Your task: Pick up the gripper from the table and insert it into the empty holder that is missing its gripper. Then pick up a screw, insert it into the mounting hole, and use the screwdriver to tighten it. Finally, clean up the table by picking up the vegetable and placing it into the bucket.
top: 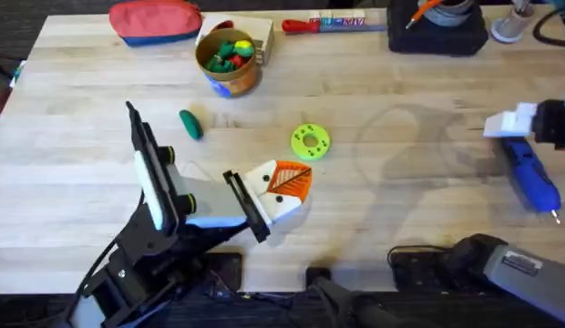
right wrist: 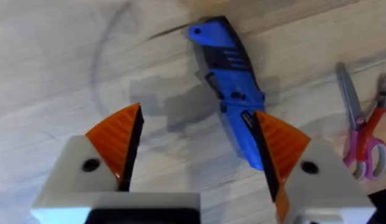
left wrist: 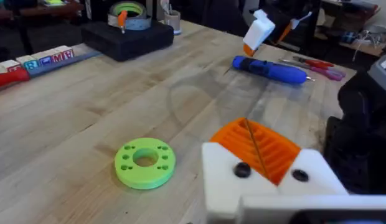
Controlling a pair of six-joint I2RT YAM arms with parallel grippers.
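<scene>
Wooden table (top: 401, 210), screwdriver (right wrist: 230, 93) beneath right gripper (right wrist: 196, 146)

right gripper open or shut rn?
Open. In the right wrist view the right gripper has its orange pads spread wide over the blue screwdriver, nothing between them.

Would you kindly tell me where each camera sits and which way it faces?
Overhead: above the arm bases, looking down at the table; both arms show.
Left wrist: low, facing the green disc; left end effector shut.
Right wrist: above the screwdriver; right end effector open.
Shared: the screwdriver appears in all three.
</scene>
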